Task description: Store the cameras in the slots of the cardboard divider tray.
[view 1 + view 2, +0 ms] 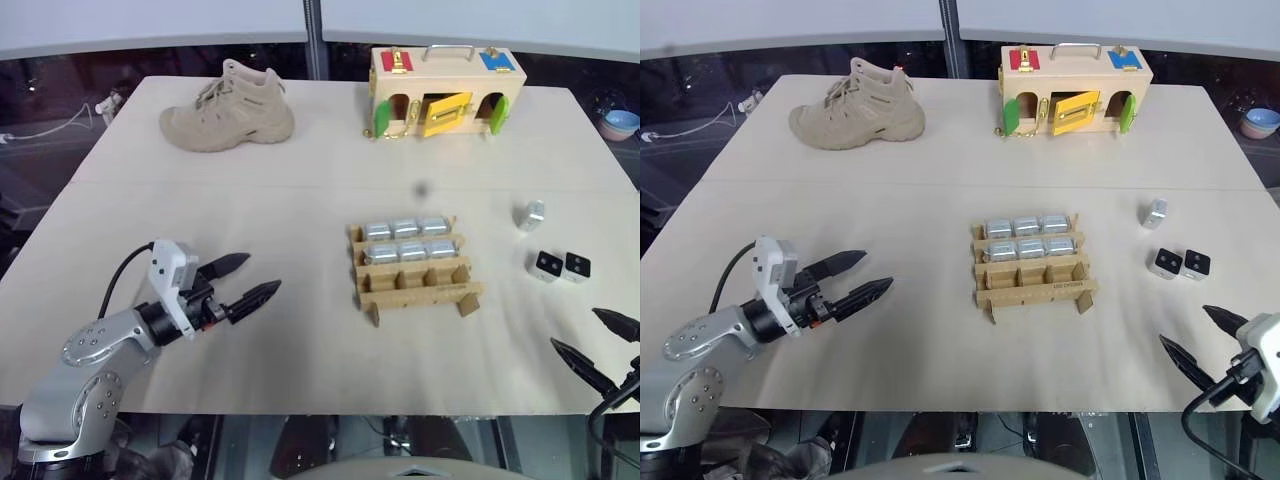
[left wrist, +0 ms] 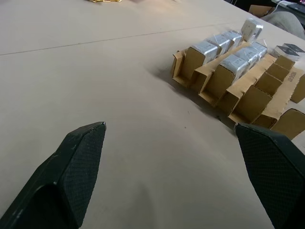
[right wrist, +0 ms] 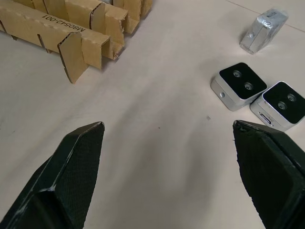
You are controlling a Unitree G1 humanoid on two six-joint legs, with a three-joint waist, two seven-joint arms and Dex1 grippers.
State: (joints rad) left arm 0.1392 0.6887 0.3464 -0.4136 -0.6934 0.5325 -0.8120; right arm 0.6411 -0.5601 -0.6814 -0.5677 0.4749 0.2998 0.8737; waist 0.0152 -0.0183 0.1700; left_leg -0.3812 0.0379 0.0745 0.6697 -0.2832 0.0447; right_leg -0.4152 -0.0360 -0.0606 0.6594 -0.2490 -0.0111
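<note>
Landmark: the cardboard divider tray (image 1: 413, 268), a tan grid of three rows that sits on the pale tabletop (image 1: 300, 360), a little right of its middle.
Right gripper (image 1: 594, 345): at the near right edge of the tabletop, nearer than the tray and to its right; its two black fingers (image 3: 71, 174) are spread wide apart and hold nothing.
Left gripper (image 1: 245, 284): well to the left of the tray and slightly nearer than it, pointing toward it; its fingers (image 2: 66, 169) are also spread wide with bare tabletop between them.
Tray, nearest row: its slots (image 1: 420, 290) stand unfilled, with end tabs sticking out toward the near edge.
Tray, middle row: three silver-grey cameras (image 1: 412, 251) lie side by side in the slots.
Tray, far row: three more stored cameras (image 1: 405, 228) fill it the same way.
Loose pair of cameras (image 1: 561, 265): on the tabletop to the right of the tray, level with its middle row, touching or just beside each other, black faces up with pale spots showing.
Single loose camera (image 1: 530, 214): right of the tray and a little farther than the pair, lying tilted with its silver side up.
Wooden box (image 1: 445, 92): far beyond the tray near the back edge, pale wood with red, blue, yellow and green latches and a metal handle on top.
Boot (image 1: 230, 108): tan, laced, far beyond the tray and to its left, at about the same depth as the box.
</note>
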